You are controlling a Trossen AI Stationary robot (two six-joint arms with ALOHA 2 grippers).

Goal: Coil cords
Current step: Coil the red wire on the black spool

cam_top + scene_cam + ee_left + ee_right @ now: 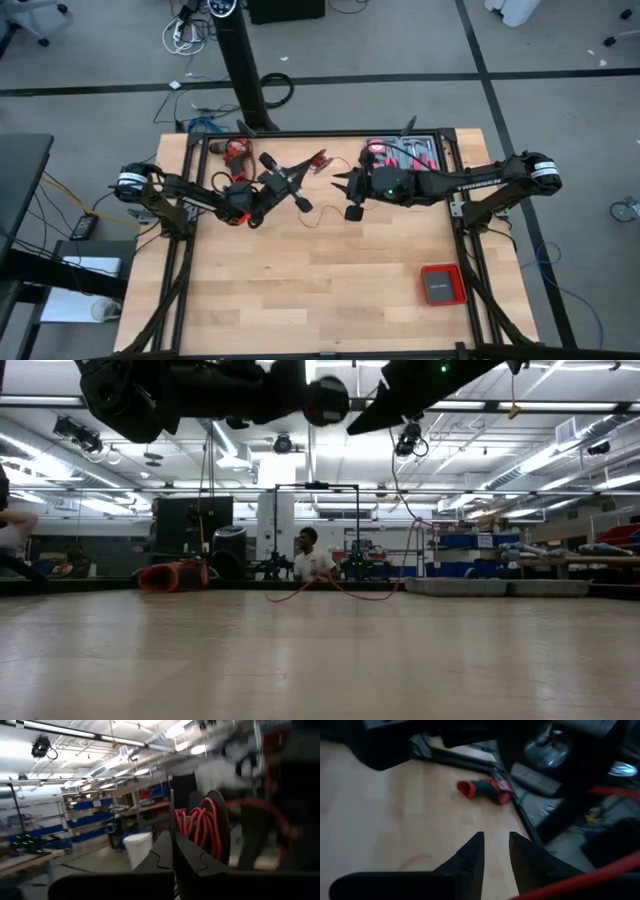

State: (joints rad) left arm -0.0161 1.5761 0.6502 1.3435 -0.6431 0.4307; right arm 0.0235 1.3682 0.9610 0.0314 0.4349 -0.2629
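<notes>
Trailing across the middle of the table, the cord is a very thin red wire — barely a hairline against the pale wood in the high view. In the low view it shows as a slack red loop lying on the far part of the tabletop. From the table's centre it sits toward twelve o'clock, between the two grippers. The left gripper has its fingers pressed together on the thin rim of a spool, and a coil of red cord shows just past its tips. The right gripper hangs raised above the table with a narrow gap between its fingers, gripping nothing. A drill lies near eleven o'clock — a red box near four.
</notes>
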